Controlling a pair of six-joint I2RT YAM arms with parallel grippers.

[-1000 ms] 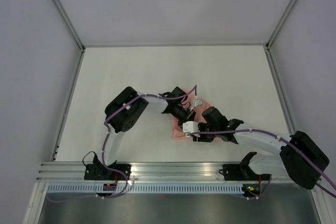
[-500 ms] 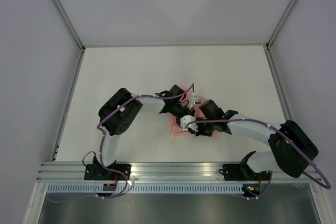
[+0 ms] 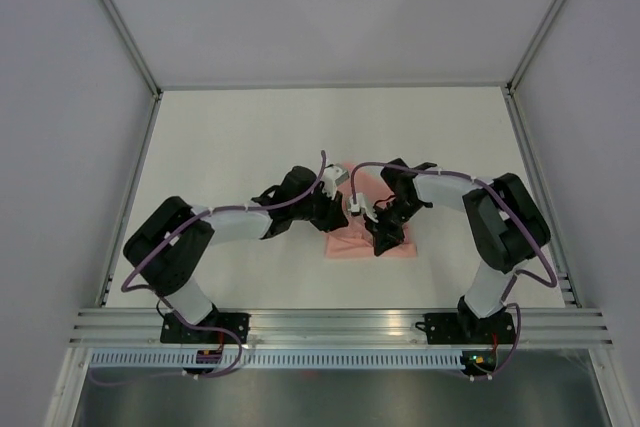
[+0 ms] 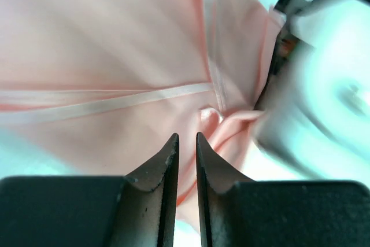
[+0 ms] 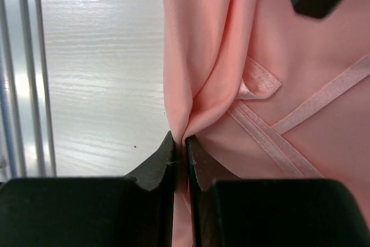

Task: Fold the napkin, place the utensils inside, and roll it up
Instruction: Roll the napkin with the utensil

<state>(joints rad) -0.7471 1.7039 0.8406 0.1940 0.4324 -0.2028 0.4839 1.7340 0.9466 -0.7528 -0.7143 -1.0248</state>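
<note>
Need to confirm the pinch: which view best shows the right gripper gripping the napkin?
Right wrist: the right gripper is shut on a napkin fold. Top external shows them small, the contact hidden; left wrist shows only cloth and blur.

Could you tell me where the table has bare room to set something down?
Bare: the far half of the table, between the napkin and the back wall. Crowded: the middle, where left arm and right arm meet.

A white table (image 3: 250, 137) with a faint wood grain lies under even light, with only soft shadows. Plain pale grey walls (image 3: 330, 7) rise from the table's far, left and right edges, joined at the corners by slim metal posts (image 3: 118, 19). Ribbed aluminium rails (image 3: 330, 322) run along its near edge.
</note>
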